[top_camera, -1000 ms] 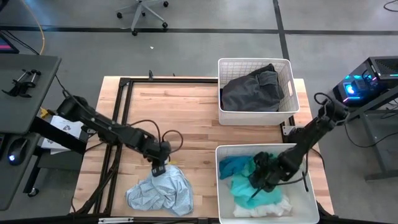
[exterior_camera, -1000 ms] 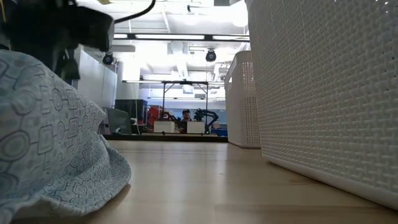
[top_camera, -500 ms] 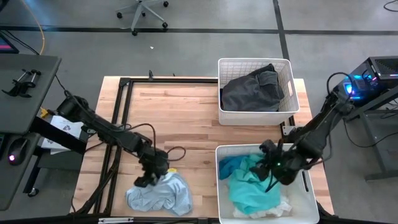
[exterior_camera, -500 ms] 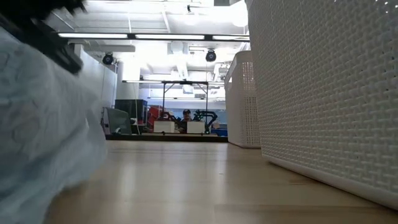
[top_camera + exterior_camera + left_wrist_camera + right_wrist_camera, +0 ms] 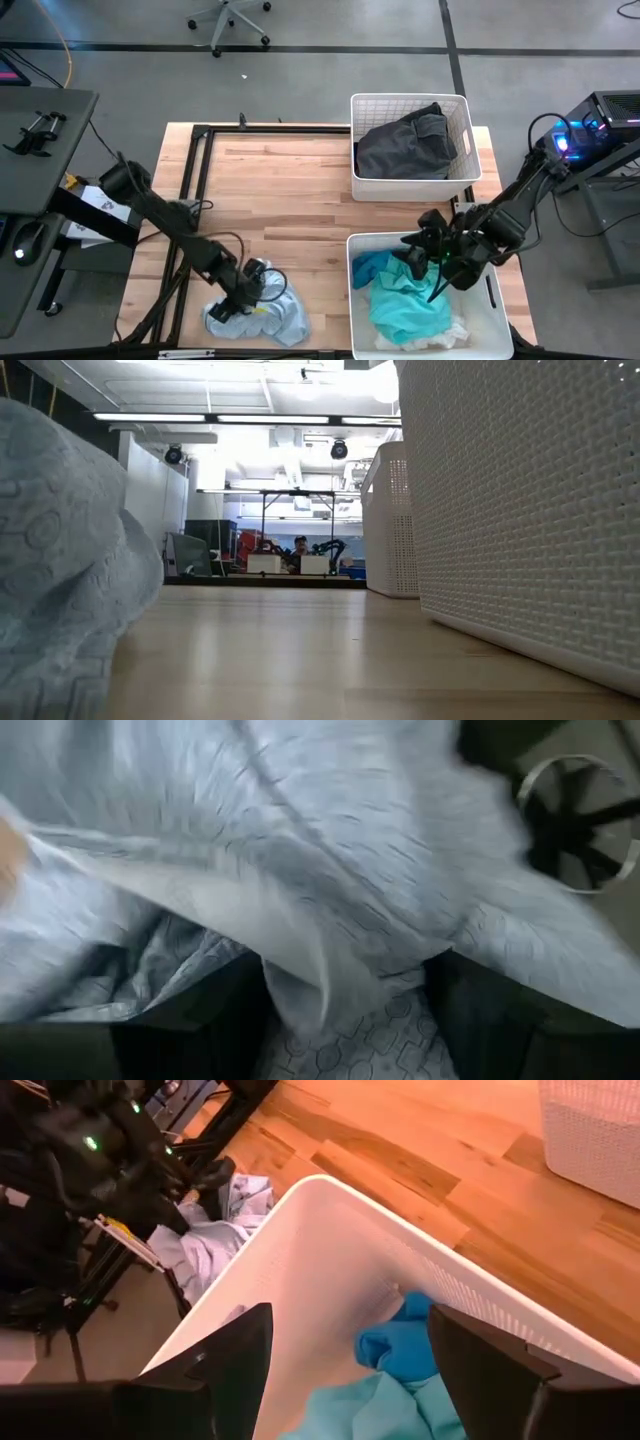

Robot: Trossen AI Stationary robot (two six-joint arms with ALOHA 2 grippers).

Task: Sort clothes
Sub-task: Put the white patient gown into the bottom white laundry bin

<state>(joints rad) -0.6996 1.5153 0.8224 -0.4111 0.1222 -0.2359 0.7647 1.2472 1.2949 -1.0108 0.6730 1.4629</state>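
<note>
L gripper (image 5: pixel 232 303) sits low at the table's (image 5: pixel 300 190) near-left edge, approx 7 o'clock from table centre, pressed into the pale blue patterned garment (image 5: pixel 262 312). L wrist view: that garment (image 5: pixel 300 870) fills the frame, a fold of it bunched between the two dark fingers (image 5: pixel 190 1020), which stand fairly wide w/ cloth between them; can't tell if they actually pinch it. Low view: same garment (image 5: pixel 60 560) heaped at the picture's left on the wood.

R gripper (image 5: pixel 418 250) hovers over the near white bin (image 5: pixel 495 312), at that bin's 11 o'clock corner, just above the rim. R wrist view: both fingers (image 5: pixel 235 1360) spread wide apart, nothing between them; below them the bin wall (image 5: pixel 300 1250) and the blue cloth (image 5: pixel 395 1342) inside it.

Near bin, approx 4 o'clock from table centre, holds a teal garment (image 5: pixel 405 305), a brighter blue piece (image 5: pixel 372 268) at its 10 o'clock side, and white fabric (image 5: pixel 455 332) at its 5 o'clock corner.

Far white bin (image 5: pixel 462 115), approx 1 o'clock from table centre, holds a charcoal grey garment (image 5: pixel 405 145) w/ a black piece (image 5: pixel 425 110) on top toward 1 o'clock. The two bins stand apart, bare wood between them.

Low view: near bin's woven-textured wall (image 5: pixel 520 510) fills the right; far bin (image 5: pixel 390 520) behind it. Room beyond: a person (image 5: pixel 299 545) seated far off.
</note>
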